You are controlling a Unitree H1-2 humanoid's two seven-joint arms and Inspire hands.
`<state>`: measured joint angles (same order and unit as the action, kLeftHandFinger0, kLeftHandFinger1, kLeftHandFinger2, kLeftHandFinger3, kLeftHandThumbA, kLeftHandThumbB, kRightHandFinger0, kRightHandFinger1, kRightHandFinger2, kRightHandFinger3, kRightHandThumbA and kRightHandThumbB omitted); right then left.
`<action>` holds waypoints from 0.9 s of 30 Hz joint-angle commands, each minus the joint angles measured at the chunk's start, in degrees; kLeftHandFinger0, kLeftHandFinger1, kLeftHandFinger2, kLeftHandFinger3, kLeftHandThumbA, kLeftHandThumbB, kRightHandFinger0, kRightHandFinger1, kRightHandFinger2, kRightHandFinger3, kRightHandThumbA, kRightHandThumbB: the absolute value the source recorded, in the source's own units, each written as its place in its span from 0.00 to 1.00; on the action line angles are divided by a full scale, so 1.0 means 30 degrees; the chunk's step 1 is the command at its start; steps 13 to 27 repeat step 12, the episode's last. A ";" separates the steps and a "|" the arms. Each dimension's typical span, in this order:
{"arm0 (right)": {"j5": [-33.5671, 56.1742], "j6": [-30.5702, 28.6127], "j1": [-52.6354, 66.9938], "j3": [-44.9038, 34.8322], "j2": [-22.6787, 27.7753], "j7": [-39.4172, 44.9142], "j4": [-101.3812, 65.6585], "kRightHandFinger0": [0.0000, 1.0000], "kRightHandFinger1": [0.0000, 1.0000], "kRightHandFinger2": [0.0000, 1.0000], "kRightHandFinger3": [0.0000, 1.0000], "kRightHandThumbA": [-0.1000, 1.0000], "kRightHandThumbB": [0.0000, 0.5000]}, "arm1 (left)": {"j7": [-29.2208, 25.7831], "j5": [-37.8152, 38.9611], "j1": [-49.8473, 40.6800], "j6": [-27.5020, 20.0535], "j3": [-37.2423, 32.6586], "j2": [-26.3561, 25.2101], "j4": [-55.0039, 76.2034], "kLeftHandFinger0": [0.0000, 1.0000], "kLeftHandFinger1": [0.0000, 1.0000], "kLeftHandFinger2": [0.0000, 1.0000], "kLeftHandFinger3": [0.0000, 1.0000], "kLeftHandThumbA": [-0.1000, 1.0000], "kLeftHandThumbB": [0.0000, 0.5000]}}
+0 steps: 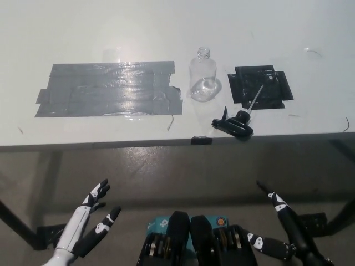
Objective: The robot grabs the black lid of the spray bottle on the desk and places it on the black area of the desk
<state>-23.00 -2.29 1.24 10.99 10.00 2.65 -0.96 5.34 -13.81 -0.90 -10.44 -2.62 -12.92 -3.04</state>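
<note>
**Lid near desk edge, both hands low and empty**

Your spray lid lies on its side close to the desk's front edge, just in front of the black patch. Its thin tube reaches back over that patch, but the head itself sits on bare white desk. So the lid is not placed yet.

Risks, as I judge them:
- A clumsy reach from below could nudge the lid forward off the edge, since it lies right by the rim.
- Grabbing by the tube may let the head swing or slip; go for the head.
- The clear bottle stands open, just left of the patch. A wide sweep could tip it.

The right hand hangs below the desk, in front of the lid and to its right, fingers spread, holding nothing. The left hand rests low and far left of the lid, also spread and empty.

Surface: smooth white desk, a large grey tape patch left of the bottle, a small black tab on the front edge just left of the lid. Below the desk you see a shiny grey floor.
</note>
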 commanded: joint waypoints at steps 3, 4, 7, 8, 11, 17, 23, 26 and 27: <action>0.0375 -0.0635 0.0043 0.0030 -0.0062 0.0021 -0.0756 1.00 1.00 1.00 1.00 0.80 0.64 | -0.0383 0.0068 -0.0342 -0.0818 0.0105 -0.0141 0.0588 0.90 1.00 1.00 1.00 0.83 0.37; 0.0307 -0.0703 0.0092 0.0078 -0.0055 -0.0006 -0.0681 1.00 1.00 1.00 1.00 0.80 0.64 | -0.0350 0.0181 -0.0465 -0.0828 0.0120 -0.0143 0.0602 0.90 1.00 1.00 1.00 0.83 0.36; 0.0183 -0.0870 0.0281 0.0140 -0.0072 -0.0132 -0.0617 1.00 1.00 1.00 1.00 0.78 0.62 | -0.0362 0.0071 -0.0777 -0.0746 0.0086 -0.0142 0.0735 0.92 1.00 1.00 1.00 0.82 0.34; 0.0062 -0.0946 0.0319 0.0192 -0.0059 -0.0190 -0.0552 1.00 1.00 1.00 1.00 0.78 0.62 | -0.0358 0.0001 -0.0835 -0.0860 0.0047 -0.0190 0.0676 0.92 1.00 1.00 1.00 0.82 0.34; 0.0133 -0.0674 0.0539 0.0282 -0.0074 0.0010 -0.0729 1.00 1.00 1.00 1.00 0.78 0.62 | -0.0363 -0.0132 -0.1034 -0.0900 -0.0026 -0.0196 0.0638 0.94 1.00 1.00 1.00 0.82 0.36; 0.0133 -0.0674 0.0539 0.0282 -0.0074 0.0010 -0.0729 1.00 1.00 1.00 1.00 0.78 0.62 | -0.0363 -0.0132 -0.1034 -0.0900 -0.0026 -0.0196 0.0638 0.94 1.00 1.00 1.00 0.82 0.36; 0.0133 -0.0674 0.0539 0.0282 -0.0074 0.0010 -0.0729 1.00 1.00 1.00 1.00 0.78 0.62 | -0.0363 -0.0132 -0.1034 -0.0900 -0.0026 -0.0196 0.0638 0.94 1.00 1.00 1.00 0.82 0.36; 0.0133 -0.0674 0.0539 0.0282 -0.0074 0.0010 -0.0729 1.00 1.00 1.00 1.00 0.78 0.62 | -0.0363 -0.0132 -0.1034 -0.0900 -0.0026 -0.0196 0.0638 0.94 1.00 1.00 1.00 0.82 0.36; 0.0133 -0.0674 0.0539 0.0282 -0.0074 0.0010 -0.0729 1.00 1.00 1.00 1.00 0.78 0.62 | -0.0363 -0.0132 -0.1034 -0.0900 -0.0026 -0.0196 0.0638 0.94 1.00 1.00 1.00 0.82 0.36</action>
